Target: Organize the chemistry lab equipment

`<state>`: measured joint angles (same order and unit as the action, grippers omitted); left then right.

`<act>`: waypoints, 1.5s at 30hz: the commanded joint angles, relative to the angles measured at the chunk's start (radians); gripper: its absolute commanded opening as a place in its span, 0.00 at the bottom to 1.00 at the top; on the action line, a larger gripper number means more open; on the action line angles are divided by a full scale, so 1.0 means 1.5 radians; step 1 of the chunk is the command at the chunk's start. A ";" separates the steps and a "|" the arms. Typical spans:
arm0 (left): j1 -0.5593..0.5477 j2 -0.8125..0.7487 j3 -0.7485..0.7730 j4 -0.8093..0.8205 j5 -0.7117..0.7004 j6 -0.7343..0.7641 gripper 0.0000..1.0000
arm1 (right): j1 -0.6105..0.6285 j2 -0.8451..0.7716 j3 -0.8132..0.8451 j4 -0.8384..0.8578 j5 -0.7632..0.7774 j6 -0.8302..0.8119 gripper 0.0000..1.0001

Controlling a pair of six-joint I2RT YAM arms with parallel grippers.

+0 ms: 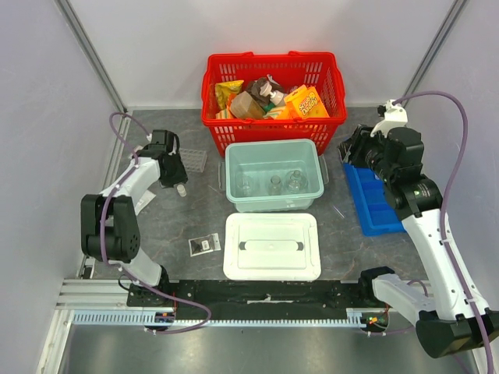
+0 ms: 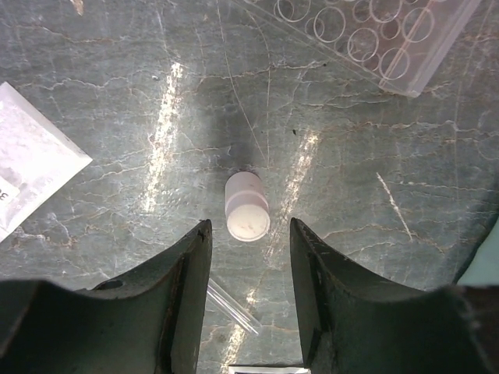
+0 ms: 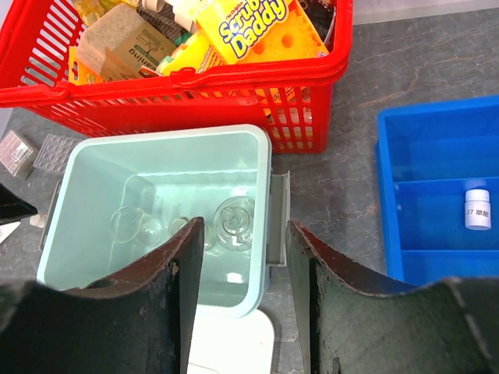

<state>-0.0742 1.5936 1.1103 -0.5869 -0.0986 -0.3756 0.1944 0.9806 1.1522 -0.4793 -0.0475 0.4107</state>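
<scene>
A tiny white vial (image 2: 247,206) (image 1: 181,189) stands upright on the grey table. My left gripper (image 2: 250,224) (image 1: 176,181) is open close to it, and the vial's cap sits below the fingertips without touching either finger. A clear multi-well plate (image 2: 374,35) (image 1: 192,160) lies just beyond. Three clear glass flasks (image 1: 274,185) (image 3: 234,220) stand in the teal bin (image 1: 234,148) (image 3: 164,136). My right gripper (image 3: 240,226) (image 1: 351,148) hangs open and empty, high above the bin's right rim. Another white vial (image 3: 477,209) lies in the blue tray (image 3: 437,125) (image 1: 373,199).
The red basket (image 1: 269,117) (image 3: 195,86) of sponges and cleaning supplies stands behind the bin. The bin's white lid (image 1: 271,246) lies in front. A flat packet with a dark insert (image 1: 204,245) is left of the lid. A white packet (image 2: 31,167) and a thin clear tube (image 2: 232,305) lie near the left gripper.
</scene>
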 commanded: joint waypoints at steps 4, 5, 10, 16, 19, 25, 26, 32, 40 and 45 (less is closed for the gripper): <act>0.002 0.035 0.027 -0.006 0.000 0.017 0.50 | 0.002 -0.019 0.020 0.007 -0.002 -0.008 0.54; 0.002 0.040 0.027 -0.005 0.000 0.018 0.50 | 0.002 -0.018 0.019 0.007 -0.003 -0.008 0.54; 0.003 0.060 0.036 -0.011 0.011 0.029 0.47 | 0.002 -0.016 0.012 0.008 -0.006 -0.009 0.54; 0.002 0.061 0.026 -0.015 0.009 0.025 0.38 | 0.002 -0.023 0.011 0.004 -0.006 -0.015 0.55; 0.002 0.054 0.019 -0.016 0.020 0.024 0.28 | 0.002 -0.023 0.009 0.006 -0.003 -0.015 0.55; 0.003 0.003 0.029 -0.043 0.053 0.023 0.20 | 0.002 -0.015 -0.008 0.046 -0.092 -0.064 0.59; 0.003 -0.019 0.032 -0.048 0.063 0.023 0.20 | 0.002 -0.010 -0.004 0.054 -0.115 -0.086 0.61; 0.003 -0.124 0.055 -0.083 0.176 0.025 0.19 | 0.017 -0.011 -0.037 0.190 -0.265 -0.086 0.64; 0.001 -0.253 0.070 -0.107 0.372 0.004 0.19 | 0.118 -0.044 -0.152 0.375 -0.366 -0.128 0.70; 0.001 -0.302 0.028 -0.060 0.556 -0.058 0.19 | 0.229 -0.036 -0.202 0.480 -0.351 -0.179 0.74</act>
<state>-0.0734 1.1870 1.1877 -0.7235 0.4435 -0.3744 0.4446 0.9333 0.8856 0.0368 -0.5449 0.2317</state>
